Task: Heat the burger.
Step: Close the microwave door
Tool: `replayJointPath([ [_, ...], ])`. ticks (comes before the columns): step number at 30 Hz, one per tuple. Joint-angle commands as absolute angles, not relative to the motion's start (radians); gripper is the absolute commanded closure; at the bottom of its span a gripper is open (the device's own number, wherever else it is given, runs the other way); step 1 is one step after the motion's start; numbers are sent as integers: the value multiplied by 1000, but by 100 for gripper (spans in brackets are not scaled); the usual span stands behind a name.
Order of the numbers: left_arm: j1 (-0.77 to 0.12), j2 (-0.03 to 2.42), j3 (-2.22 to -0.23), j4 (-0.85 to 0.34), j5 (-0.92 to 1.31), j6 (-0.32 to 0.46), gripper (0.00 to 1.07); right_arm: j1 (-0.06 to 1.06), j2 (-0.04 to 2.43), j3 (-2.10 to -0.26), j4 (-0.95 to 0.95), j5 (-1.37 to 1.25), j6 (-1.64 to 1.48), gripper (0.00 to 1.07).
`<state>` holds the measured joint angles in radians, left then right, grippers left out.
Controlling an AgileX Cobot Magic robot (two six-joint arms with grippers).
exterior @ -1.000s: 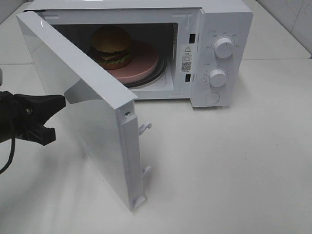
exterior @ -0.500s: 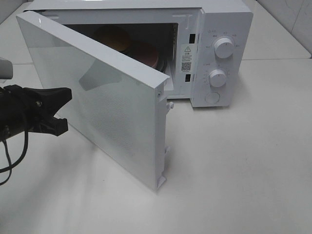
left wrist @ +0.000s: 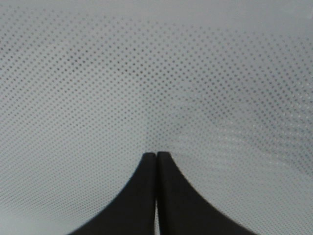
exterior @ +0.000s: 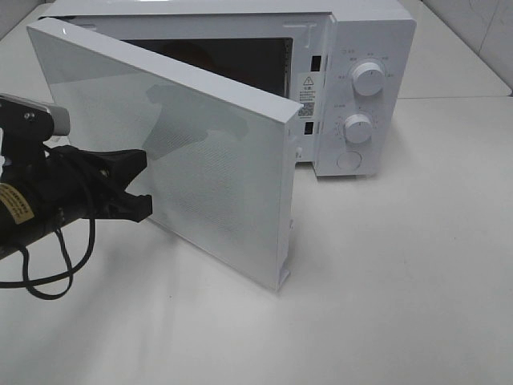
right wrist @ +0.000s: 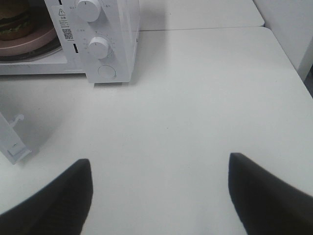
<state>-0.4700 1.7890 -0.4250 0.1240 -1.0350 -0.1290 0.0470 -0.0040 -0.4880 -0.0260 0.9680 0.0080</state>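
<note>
The burger (right wrist: pixel 11 24) shows only in the right wrist view, on a pink plate (right wrist: pixel 34 41) inside the white microwave (exterior: pixel 373 32). In the high view the half-shut door (exterior: pixel 216 176) hides both. My left gripper (exterior: pixel 143 159) is shut and empty, its tips against the door's outer face. In the left wrist view the left gripper (left wrist: pixel 156 154) touches the dotted door panel (left wrist: pixel 156 73). My right gripper (right wrist: pixel 159 159) is open and empty above the bare table, in front of the microwave and to its right. It is out of the high view.
The microwave has two knobs (exterior: pixel 369 78) (exterior: pixel 358 127) and a round button on its right panel. The door's free edge (exterior: pixel 284 277) juts out over the white table (exterior: pixel 401 265). A tiled wall stands at the far right.
The left gripper has moved right with its tips on the door, and the door has swung toward shut. The burger and plate, seen in the high view before, are now hidden there.
</note>
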Motion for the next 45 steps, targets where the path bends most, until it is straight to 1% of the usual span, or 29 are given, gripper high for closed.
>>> replayJointPath([
  [1, -494, 1802, -436, 68, -1074, -124, 107, 49, -33, -488, -28, 964, 17, 32],
  [2, -511, 1809, -436, 22, -1097, -124, 107, 49, -33, -488, -28, 964, 17, 32],
  [4, -522, 1810, -436, 0, -1105, -123, 107, 49, -33, -488, -28, 964, 17, 32],
  [5, -541, 1814, -436, -45, -1129, -123, 107, 49, -33, -488, -28, 964, 17, 32],
  [6, -541, 1814, -436, -45, -1129, -123, 107, 49, -33, -488, -28, 964, 17, 32],
  [7, -562, 1814, -439, -78, -1145, -123, 107, 49, -33, -488, -28, 964, 17, 32],
  [8, -562, 1814, -439, -78, -1145, -123, 107, 49, -33, -488, -28, 964, 17, 32],
  [10, -588, 1816, -459, -122, -1138, -119, 107, 49, -33, -488, -28, 964, 17, 32],
  [11, -588, 1816, -459, -122, -1138, -119, 107, 49, -33, -488, -28, 964, 17, 32],
  [12, -599, 1817, -480, -144, -1133, -94, 107, 49, -33, -488, -28, 964, 17, 32],
  [13, -599, 1817, -480, -144, -1133, -94, 107, 49, -33, -488, -28, 964, 17, 32],
  [14, -605, 1817, -501, -159, -1123, -70, 107, 49, -33, -488, -28, 964, 17, 32],
  [15, -605, 1817, -513, -163, -1110, -64, 107, 49, -33, -488, -28, 964, 17, 32],
  [22, -611, 1817, -591, -185, -1002, -45, 107, 49, -33, -488, -28, 964, 17, 32],
  [26, -627, 1817, -605, -211, -1001, -39, 107, 49, -33, -488, -28, 964, 17, 32],
  [28, -651, 1832, -625, -247, -1003, 6, 107, 49, -33, -488, -28, 964, 17, 32],
  [31, -655, 1840, -631, -253, -1006, 14, 107, 49, -33, -488, -28, 964, 17, 32],
  [33, -682, 1873, -670, -285, -1006, 33, 107, 49, -33, -488, -28, 964, 17, 32],
  [36, -687, 1881, -684, -304, -1007, 35, 107, 49, -33, -488, -28, 964, 17, 32],
  [37, -698, 1901, -713, -352, -1007, 56, 107, 49, -33, -488, -28, 964, 17, 32],
  [38, -711, 1922, -746, -393, -1006, 94, 107, 49, -33, -488, -28, 964, 17, 32],
  [39, -711, 1922, -746, -393, -1006, 94, 107, 49, -33, -488, -28, 964, 17, 32],
  [40, -718, 1932, -759, -404, -1006, 111, 107, 49, -33, -488, -28, 964, 17, 32],
  [41, -732, 1946, -788, -423, -1007, 144, 107, 49, -33, -488, -28, 964, 17, 32],
  [44, -734, 1953, -802, -432, -1006, 161, 107, 49, -33, -488, -28, 964, 17, 32],
  [45, -741, 1968, -828, -455, -1007, 183, 107, 49, -33, -488, -28, 964, 17, 32],
])
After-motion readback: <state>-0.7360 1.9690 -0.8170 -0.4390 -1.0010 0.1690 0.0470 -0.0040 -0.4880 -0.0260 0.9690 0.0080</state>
